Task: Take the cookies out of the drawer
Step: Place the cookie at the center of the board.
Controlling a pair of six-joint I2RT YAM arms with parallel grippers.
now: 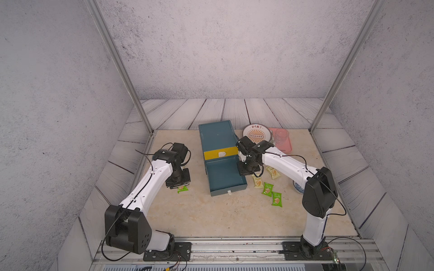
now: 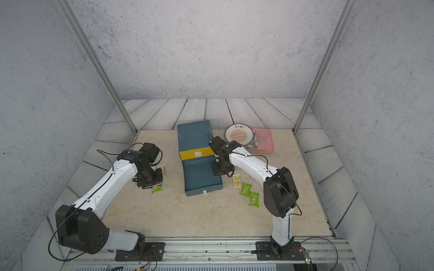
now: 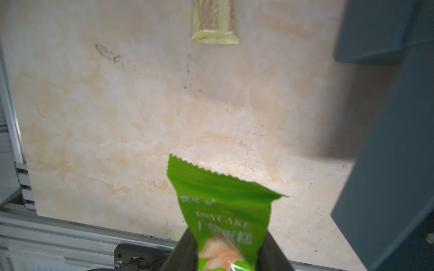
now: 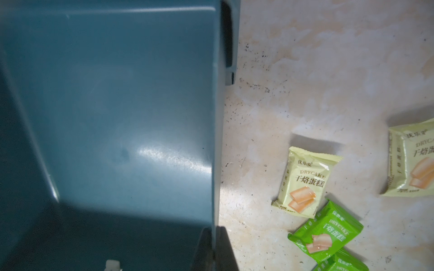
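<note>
Cookies (image 1: pixel 267 188) lie loose on the table (image 1: pixel 211 215) to the right of the open drawer (image 1: pixel 223 178) in a top view, four packets in pale yellow and green, while the left pincer (image 1: pixel 179 187) grips another, a green cookie (image 1: pixel 183 189), on the drawer's left. The left wrist view shows that packet pinched between both fingers (image 3: pixel 185 253), a pale yellow cookie (image 3: pixel 215 23) flat on the table beyond. In the right wrist view the right pincer (image 4: pixel 215 248) is closed on the drawer's thin side wall, packets lying on the table beside it
</note>
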